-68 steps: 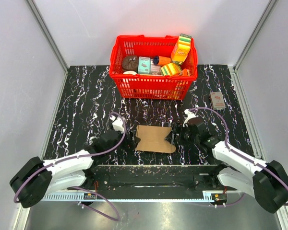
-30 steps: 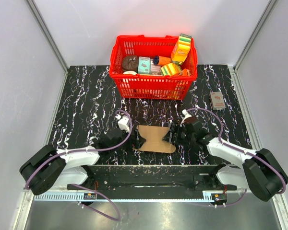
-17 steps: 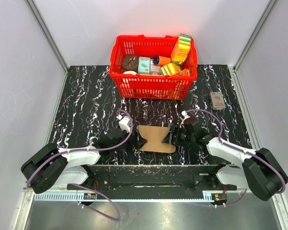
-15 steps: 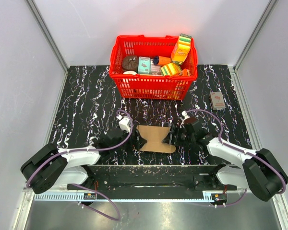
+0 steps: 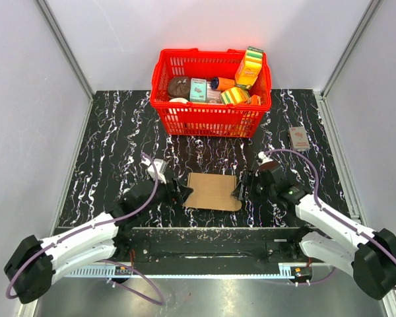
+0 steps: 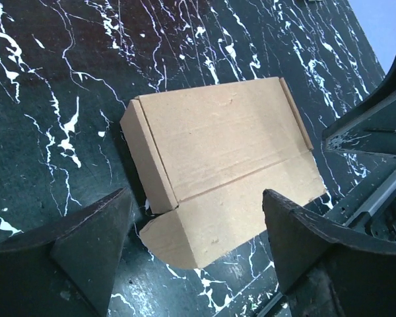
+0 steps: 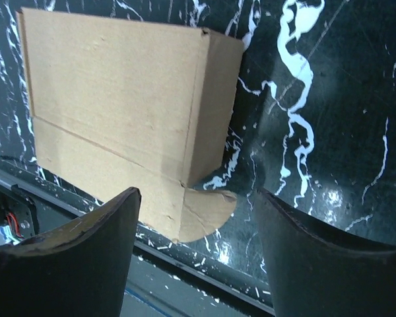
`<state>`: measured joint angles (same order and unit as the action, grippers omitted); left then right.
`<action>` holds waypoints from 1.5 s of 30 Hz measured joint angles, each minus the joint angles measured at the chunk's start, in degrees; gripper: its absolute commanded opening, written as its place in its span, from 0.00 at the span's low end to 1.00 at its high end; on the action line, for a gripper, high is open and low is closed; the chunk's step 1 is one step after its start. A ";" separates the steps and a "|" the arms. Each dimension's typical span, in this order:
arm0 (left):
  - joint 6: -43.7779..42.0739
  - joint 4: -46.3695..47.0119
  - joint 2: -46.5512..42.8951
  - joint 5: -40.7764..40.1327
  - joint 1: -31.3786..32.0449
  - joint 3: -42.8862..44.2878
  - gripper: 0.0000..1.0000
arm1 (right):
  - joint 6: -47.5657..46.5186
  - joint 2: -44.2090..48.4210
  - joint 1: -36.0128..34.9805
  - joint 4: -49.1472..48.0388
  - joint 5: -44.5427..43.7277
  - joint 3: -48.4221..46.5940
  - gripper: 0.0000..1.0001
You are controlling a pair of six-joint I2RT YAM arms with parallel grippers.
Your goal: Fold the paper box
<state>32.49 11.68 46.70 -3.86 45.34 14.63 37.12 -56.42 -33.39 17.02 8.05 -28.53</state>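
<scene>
The paper box [image 5: 212,191], plain brown cardboard, stands with its lid down but its front flap still out on the black marbled table between my two arms. A rounded tab sticks out at each near corner. In the left wrist view the paper box [image 6: 218,148] sits just ahead of my left gripper [image 6: 197,195], which is open and touches nothing. In the top view my left gripper [image 5: 177,194] is off the box's left end. My right gripper [image 5: 241,191] stands off the right end. It is open too, with the paper box [image 7: 119,99] ahead of my right gripper [image 7: 198,195] and one rounded tab below its fingers.
A red basket [image 5: 204,120] full of small packaged goods stands behind the box. A small reddish packet [image 5: 298,137] lies at the right. A dark rail [image 5: 211,239] runs along the near table edge, close to the box. Grey walls enclose three sides.
Both grippers were pressed against the box's ends, and its sides looked pinched in. They have now drawn back outward, and the box stands with its front flap still out.
</scene>
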 measured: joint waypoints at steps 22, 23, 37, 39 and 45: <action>2.08 -1.64 5.70 -1.25 4.57 -1.86 0.76 | 4.74 -3.50 -14.14 7.15 -12.52 -4.52 0.71; 2.14 -1.64 5.84 -1.42 5.14 -1.86 0.76 | 4.85 -3.50 -14.14 6.54 -12.52 -4.33 0.71; 3.19 0.52 10.23 -2.69 8.24 -0.83 0.70 | 6.27 -5.27 -14.14 0.55 -11.34 -1.79 0.70; 3.39 0.90 10.32 -2.69 8.61 -0.72 0.70 | 6.45 -5.27 -14.14 0.24 -11.08 -1.70 0.70; 3.58 1.20 10.32 -2.69 9.16 -0.72 0.68 | 6.84 -5.25 -14.16 -0.66 -10.23 -1.49 0.69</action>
<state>36.07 12.88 57.01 -6.55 54.50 13.91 43.97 -61.67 -47.55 16.36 -2.17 -30.02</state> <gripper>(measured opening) 0.688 0.695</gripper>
